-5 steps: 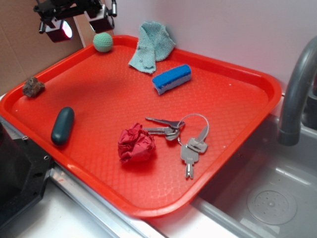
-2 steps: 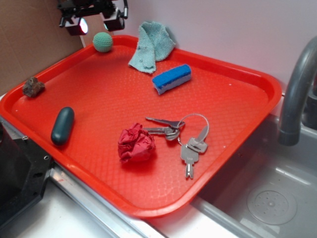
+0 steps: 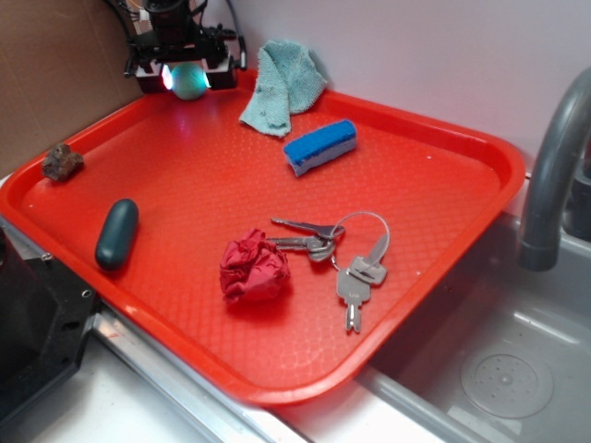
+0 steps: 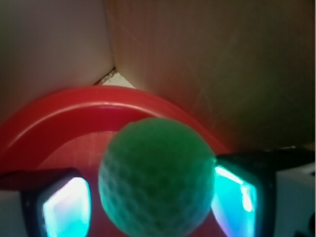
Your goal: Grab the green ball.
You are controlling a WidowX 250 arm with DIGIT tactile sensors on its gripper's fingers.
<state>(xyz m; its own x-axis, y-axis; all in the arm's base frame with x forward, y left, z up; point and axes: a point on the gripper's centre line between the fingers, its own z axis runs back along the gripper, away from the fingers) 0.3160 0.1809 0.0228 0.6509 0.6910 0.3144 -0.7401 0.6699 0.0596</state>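
The green ball (image 3: 189, 84) is a pale mint sphere resting in the back left corner of the red tray (image 3: 499, 157). My gripper (image 3: 187, 79) has come down around it, with one finger on each side. In the wrist view the ball (image 4: 157, 177) fills the space between my glowing pads. The right pad (image 4: 234, 197) is at the ball's edge. The left pad (image 4: 66, 207) stands a small gap away. The jaws are open and straddle the ball. The tray's rim (image 4: 74, 103) curves behind it.
On the tray lie a pale teal cloth (image 3: 282, 83), a blue sponge (image 3: 320, 146), keys (image 3: 342, 254), a red paper wad (image 3: 253, 268), a dark teal pebble (image 3: 116, 233) and a brown rock (image 3: 62, 161). A cardboard wall (image 3: 55, 74) stands close behind my gripper. A faucet (image 3: 554, 166) stands at the right.
My gripper has moved right and down from above the tray's back left rim. Its fingers now sit on both sides of the green ball. The ball has not moved.
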